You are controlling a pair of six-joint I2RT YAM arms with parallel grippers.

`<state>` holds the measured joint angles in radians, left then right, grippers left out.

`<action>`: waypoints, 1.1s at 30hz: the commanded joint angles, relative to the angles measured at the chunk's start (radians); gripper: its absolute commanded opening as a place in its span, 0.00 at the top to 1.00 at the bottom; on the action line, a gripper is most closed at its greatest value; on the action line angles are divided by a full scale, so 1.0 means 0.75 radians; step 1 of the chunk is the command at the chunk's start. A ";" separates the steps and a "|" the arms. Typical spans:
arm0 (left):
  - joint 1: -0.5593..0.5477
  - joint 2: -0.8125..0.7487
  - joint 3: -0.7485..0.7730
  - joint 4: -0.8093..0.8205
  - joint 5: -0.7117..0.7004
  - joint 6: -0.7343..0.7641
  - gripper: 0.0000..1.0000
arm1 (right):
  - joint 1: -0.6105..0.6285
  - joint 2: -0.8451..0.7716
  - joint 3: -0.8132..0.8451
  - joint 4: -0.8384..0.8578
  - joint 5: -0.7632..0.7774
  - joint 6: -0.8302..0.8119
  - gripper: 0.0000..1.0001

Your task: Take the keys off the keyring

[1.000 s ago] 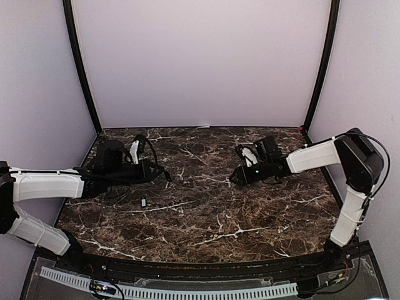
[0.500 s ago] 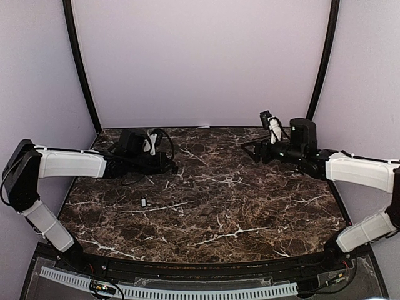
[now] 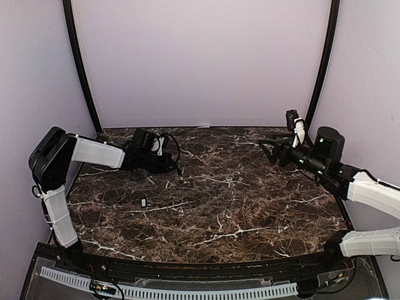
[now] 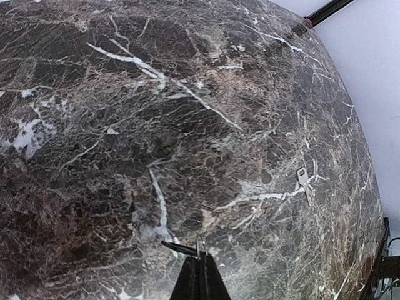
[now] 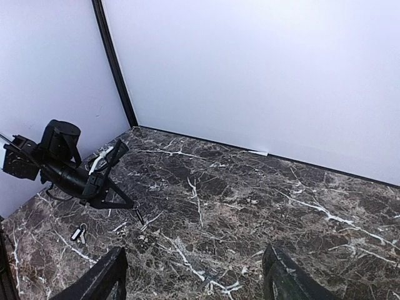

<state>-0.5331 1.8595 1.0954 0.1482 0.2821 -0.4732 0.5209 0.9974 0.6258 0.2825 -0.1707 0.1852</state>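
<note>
Quick status: my left gripper is pinched tight on the keyring. It's a thin bit of wire poking out past the tips, held just above the table, left of centre and toward the far side. Whether a key hangs on it I can't tell, it's too small. My right gripper is off at the far right, well apart, jaws spread wide with nothing between them.

What bugs me from here:
- That wire is skinny and I've only got it by the very tips. Any twist or tug could swivel it or pop it loose, I reckon.
- If it drops, dark little bits on dark veined marble are a pain to find again.
- My right side has to cross the middle to help, and a careless sweep could knock the loose stuff around.

Head count, as best I can make out: two grippers, one keyring and two pieces lying free. There's a loose key to the right of my left tips, around mid-table. A second key sits nearer and further left, well apart from the first.
</note>
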 commanded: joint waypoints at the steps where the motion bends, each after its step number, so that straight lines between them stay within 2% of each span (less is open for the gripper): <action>1: 0.036 0.061 0.052 0.065 0.111 0.018 1.00 | -0.007 -0.060 -0.013 -0.004 0.039 0.010 0.26; 4: 0.069 0.102 0.074 0.075 0.125 0.011 0.89 | -0.007 -0.087 -0.022 -0.023 0.049 0.021 0.26; 8: 0.094 0.097 0.073 0.074 0.050 0.029 0.61 | -0.007 -0.115 -0.016 -0.072 0.109 0.021 0.26; 10: 0.095 0.060 0.054 0.077 -0.017 0.049 0.50 | -0.007 -0.130 -0.006 -0.093 0.141 0.016 0.26; 14: 0.096 -0.057 -0.027 0.112 -0.128 0.082 0.38 | -0.007 -0.133 0.022 -0.105 0.163 0.013 0.24; 22: 0.095 -0.301 -0.288 0.129 -0.211 0.003 0.36 | -0.007 -0.017 0.053 -0.027 0.102 0.112 0.24; 29: 0.094 -0.500 -0.564 0.097 -0.201 -0.112 0.36 | -0.008 0.125 0.113 0.021 0.014 0.231 0.23; 33: 0.043 -0.613 -0.654 -0.043 -0.328 -0.143 0.38 | -0.006 0.250 0.180 -0.004 -0.085 0.271 0.25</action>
<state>-0.4698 1.4868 0.6479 0.2058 0.1238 -0.5388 0.5209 1.1210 0.6926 0.2390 -0.1482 0.3317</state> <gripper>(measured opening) 0.627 0.757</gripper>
